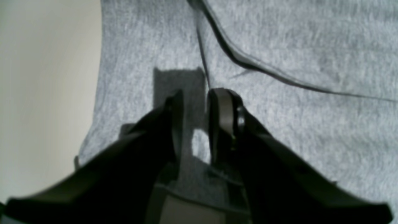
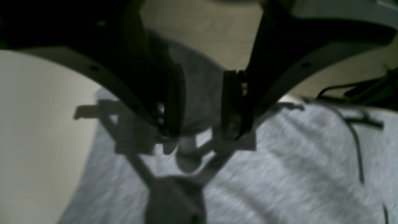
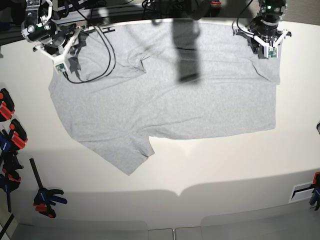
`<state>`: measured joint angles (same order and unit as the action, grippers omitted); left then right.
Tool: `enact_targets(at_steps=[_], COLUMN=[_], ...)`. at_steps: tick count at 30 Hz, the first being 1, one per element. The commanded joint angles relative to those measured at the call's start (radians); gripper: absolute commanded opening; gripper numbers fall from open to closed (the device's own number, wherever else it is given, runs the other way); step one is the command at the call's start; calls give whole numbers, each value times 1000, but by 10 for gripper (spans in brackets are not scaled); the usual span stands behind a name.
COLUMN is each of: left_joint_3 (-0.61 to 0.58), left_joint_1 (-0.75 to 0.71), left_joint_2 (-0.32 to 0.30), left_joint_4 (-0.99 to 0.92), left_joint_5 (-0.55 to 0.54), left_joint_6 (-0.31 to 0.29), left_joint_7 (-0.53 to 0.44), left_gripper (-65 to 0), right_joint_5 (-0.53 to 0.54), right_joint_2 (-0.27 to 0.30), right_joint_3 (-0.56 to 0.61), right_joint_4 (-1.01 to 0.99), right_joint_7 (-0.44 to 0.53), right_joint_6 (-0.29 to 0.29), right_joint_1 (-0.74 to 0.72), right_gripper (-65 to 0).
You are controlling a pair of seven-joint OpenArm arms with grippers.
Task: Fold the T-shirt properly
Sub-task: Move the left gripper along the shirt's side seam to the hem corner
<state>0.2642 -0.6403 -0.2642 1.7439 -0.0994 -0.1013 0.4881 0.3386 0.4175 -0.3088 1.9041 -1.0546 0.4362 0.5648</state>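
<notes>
The light grey T-shirt [image 3: 165,105] lies spread plain side up on the white table [image 3: 225,165], one sleeve pointing to the front left. My left gripper [image 3: 270,54] hovers over the shirt's far right corner. In the left wrist view it [image 1: 199,91] is open with a narrow gap, empty, over the grey cloth [image 1: 311,124] near a seam and the shirt's edge. My right gripper [image 3: 61,67] is at the shirt's far left corner. In the right wrist view it [image 2: 201,135] is open and empty above the cloth [image 2: 279,174], its shadow falling on it.
Black cables [image 3: 100,65] loop over the shirt's far left part; one cable also shows in the right wrist view [image 2: 357,149]. Red and black clamps [image 3: 10,130] lie along the table's left edge, another clamp [image 3: 45,197] at the front left.
</notes>
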Motion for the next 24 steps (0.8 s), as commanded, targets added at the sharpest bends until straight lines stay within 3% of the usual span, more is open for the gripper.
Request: enact_targets(at_steps=[1, 9, 12, 17, 21, 24], left_joint_3=[4, 4, 4, 4, 3, 3], left_joint_1=[-28, -30, -30, -22, -18, -2], left_joint_2=[-5, -5, -5, -5, -17, -61], left_joint_4=[1, 197, 264, 335, 388, 417], left_joint_5=[21, 26, 78, 177, 183, 177], left_joint_6=[7, 7, 8, 8, 8, 7], left_joint_7=[97, 244, 267, 221, 157, 143], left_gripper=[-503, -503, -504, -503, -501, -446], right_joint_5=[-4, 9, 9, 9, 9, 9], right_joint_2=[15, 14, 14, 14, 14, 14], right_joint_3=[-6, -6, -6, -6, -6, -6], right_joint_4=[18, 18, 18, 59, 135, 176], right_joint_7=[14, 15, 15, 27, 52, 112], right_joint_6=[-18, -23, -25, -25, -25, -25], right_joint_1=[-5, -23, -22, -22, -23, -23], right_gripper=[-430, -430, -430, -430, -422, -352])
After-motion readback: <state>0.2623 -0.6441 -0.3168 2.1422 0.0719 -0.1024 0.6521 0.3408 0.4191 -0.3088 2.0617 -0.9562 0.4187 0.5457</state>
